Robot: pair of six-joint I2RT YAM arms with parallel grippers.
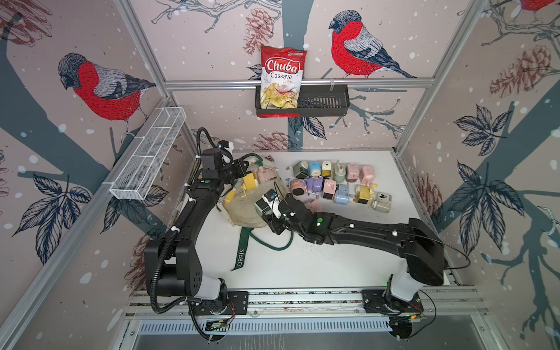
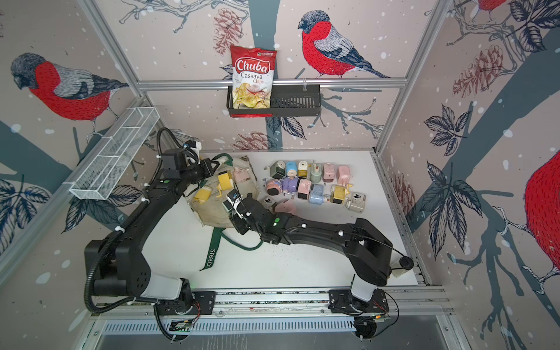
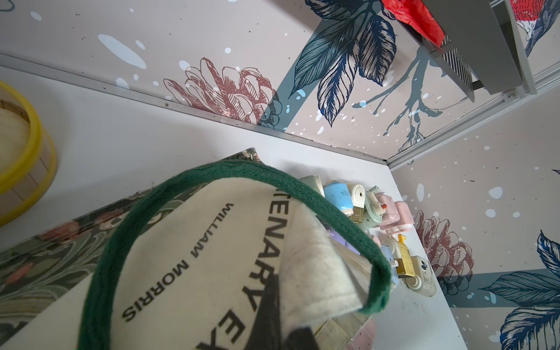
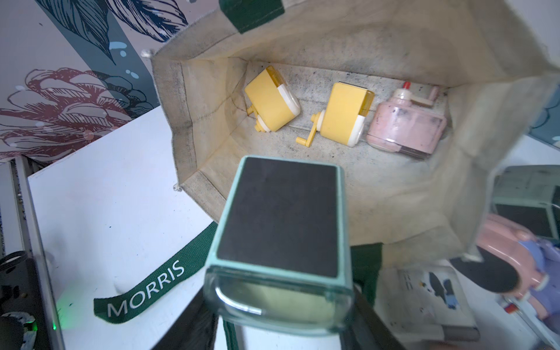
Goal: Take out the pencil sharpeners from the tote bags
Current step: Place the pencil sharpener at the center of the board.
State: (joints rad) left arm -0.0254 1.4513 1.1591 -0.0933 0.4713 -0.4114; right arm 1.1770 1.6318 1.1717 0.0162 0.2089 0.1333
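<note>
- Left gripper (image 1: pixel 241 169), clenched on the tote bag (image 1: pixel 242 212) rim at 11 o'clock, props its mouth open
- Right gripper (image 1: pixel 272 209) grasps a mint sharpener (image 4: pixel 281 242) over the mouth; 3 sharpeners (image 4: pixel 344 113) lie inside, sorted sharpeners (image 1: pixel 339 185) at 3 o'clock

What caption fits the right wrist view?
Right gripper holds a mint-green pencil sharpener over the open tote bag; two yellow sharpeners and one pink sharpener lie inside.

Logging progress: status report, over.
Left tool shut on tote. Right tool holds mint sharpener at its mouth. Two yellow sharpeners, pink sharpener inside. Nothing blocking.
</note>
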